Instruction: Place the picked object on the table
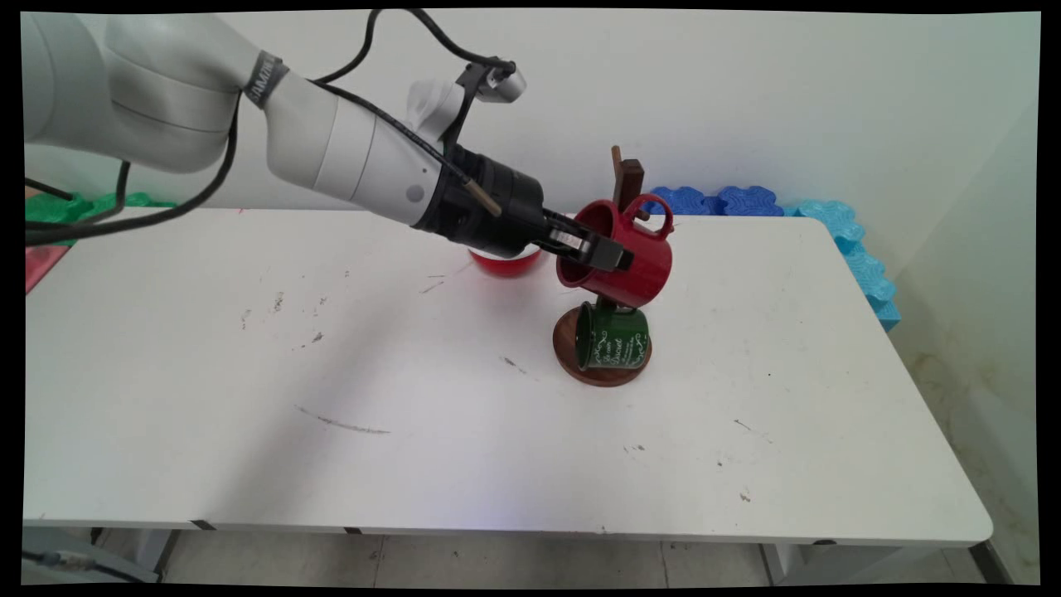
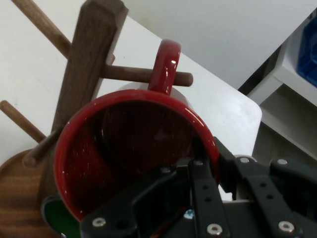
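My gripper [image 1: 609, 255] is shut on the rim of a red mug [image 1: 634, 269], one finger inside and one outside. The mug is tilted on its side, mouth toward the hand. In the hand view the red mug [image 2: 133, 144] fills the middle, and its handle [image 2: 166, 67] is looped over a peg [image 2: 126, 74] of the wooden mug tree [image 2: 86, 64]. The tree's post [image 1: 628, 176] rises behind the mug from a round base [image 1: 609, 375]. A dark green mug [image 1: 612, 336] hangs low on the tree, just under the red one.
A red bowl [image 1: 506, 264] sits on the table behind the gripper. Blue foam pieces [image 1: 717, 201] line the back right edge and run down the right side [image 1: 866, 265]. Green foam [image 1: 50, 207] lies at the far left.
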Robot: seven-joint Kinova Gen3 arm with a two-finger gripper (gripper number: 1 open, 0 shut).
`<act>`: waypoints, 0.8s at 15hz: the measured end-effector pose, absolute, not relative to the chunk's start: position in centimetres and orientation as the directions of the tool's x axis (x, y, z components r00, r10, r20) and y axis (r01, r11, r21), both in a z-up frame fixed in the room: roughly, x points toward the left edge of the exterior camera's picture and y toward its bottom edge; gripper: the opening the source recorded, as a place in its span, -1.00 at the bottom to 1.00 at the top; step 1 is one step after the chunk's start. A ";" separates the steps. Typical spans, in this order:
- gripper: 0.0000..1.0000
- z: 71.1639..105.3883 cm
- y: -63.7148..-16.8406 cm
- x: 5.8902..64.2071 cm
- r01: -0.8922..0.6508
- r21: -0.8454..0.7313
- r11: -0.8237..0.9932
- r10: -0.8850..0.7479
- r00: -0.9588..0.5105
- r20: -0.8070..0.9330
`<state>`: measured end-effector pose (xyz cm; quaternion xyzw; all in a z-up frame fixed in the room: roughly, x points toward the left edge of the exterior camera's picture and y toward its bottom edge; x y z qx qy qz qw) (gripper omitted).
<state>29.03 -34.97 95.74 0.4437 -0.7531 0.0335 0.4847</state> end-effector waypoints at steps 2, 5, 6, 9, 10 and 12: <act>-1.00 95.9 -34.7 28.9 -0.698 0.381 0.607 -0.636 -0.140 0.759; -1.00 96.1 -34.4 28.8 -0.694 0.383 0.610 -0.637 -0.143 0.757; -1.00 96.2 -34.3 28.7 -0.693 0.383 0.611 -0.638 -0.144 0.757; -1.00 96.1 -34.0 28.4 -0.688 0.386 0.615 -0.638 -0.147 0.756; -1.00 96.0 -33.9 28.2 -0.687 0.386 0.616 -0.638 -0.147 0.756; -1.00 95.7 -33.6 27.9 -0.682 0.387 0.621 -0.637 -0.151 0.756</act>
